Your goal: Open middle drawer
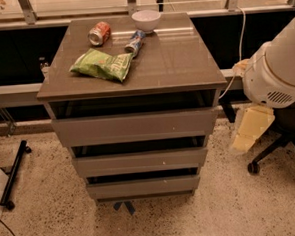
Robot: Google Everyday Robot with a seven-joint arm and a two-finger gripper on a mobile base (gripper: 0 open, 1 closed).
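Observation:
The grey-brown cabinet has three flat handleless fronts. The middle drawer is the second one, with a dark gap above it and its front roughly in line with the others. The taller top front is above it and the lowest front below. My arm's white joint comes in from the right. My pale cream gripper hangs below the joint, right of the cabinet at about middle-drawer height, a short gap from its side and touching nothing.
On the cabinet top lie a green chip bag, a red can, a white bowl and a tipped blue-white can. An office chair base stands right. A black stand leg lies left. A white cable hangs behind.

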